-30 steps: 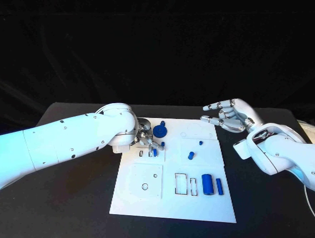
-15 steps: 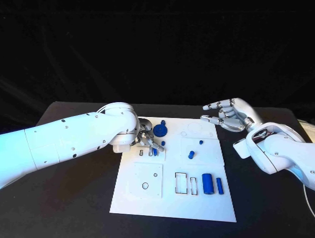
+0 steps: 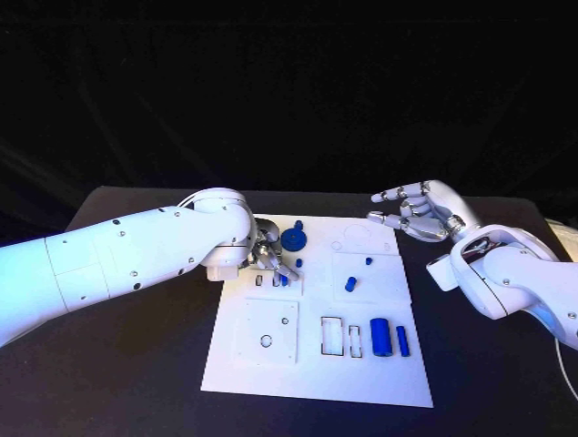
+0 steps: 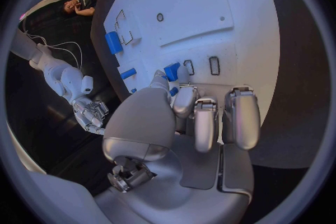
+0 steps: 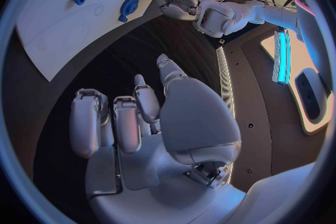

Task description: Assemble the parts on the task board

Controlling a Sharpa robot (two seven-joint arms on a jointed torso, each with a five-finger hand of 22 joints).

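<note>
The left hand (image 3: 268,255) sits at the upper left of the white task board (image 3: 318,369), centre frame, fingers (image 4: 198,123) over a small blue part (image 4: 171,71) by the slots there. The right hand (image 3: 418,211), upper right off the board above the counter (image 3: 131,382), holds nothing, fingers loosely spread

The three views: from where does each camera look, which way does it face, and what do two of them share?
Head view: from the robot's head, down at the task board; both white arms enter, left hand over the board, right hand beyond its far right corner.
Left wrist view: behind the left hand, facing the board.
Right wrist view: behind the right hand, which holds nothing, facing the board's edge.
Shared: both wrist views also show the opposite hand.
</note>
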